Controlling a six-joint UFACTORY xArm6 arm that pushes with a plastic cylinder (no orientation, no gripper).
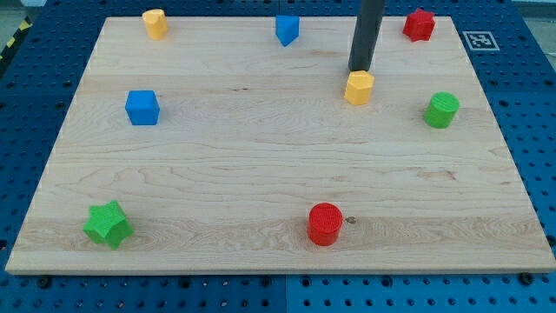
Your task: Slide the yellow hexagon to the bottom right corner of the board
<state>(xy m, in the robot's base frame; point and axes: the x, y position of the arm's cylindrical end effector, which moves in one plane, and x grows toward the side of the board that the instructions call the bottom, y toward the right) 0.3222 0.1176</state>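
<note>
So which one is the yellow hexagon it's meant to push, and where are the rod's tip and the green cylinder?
yellow hexagon (359, 88): camera view, centre of its top face.
my tip (360, 69): camera view, rod's very end, just above the hexagon.
green cylinder (442, 109): camera view, middle of its body.

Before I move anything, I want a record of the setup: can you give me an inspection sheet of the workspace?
Surface: pale wooden board, flat.
Job's things: yellow hexagon block in the upper right area, upright.
Clutter: second yellow block at top left; blue block at top centre; red block at top right; green cylinder at right; blue cube at left; green star block at bottom left; red cylinder at bottom centre.
Grippers: none; my tip sits just above the yellow hexagon block in the view, at its top edge.
Cables: nothing seen.
Surroundings: blue perforated table; black-and-white marker tag.
</note>
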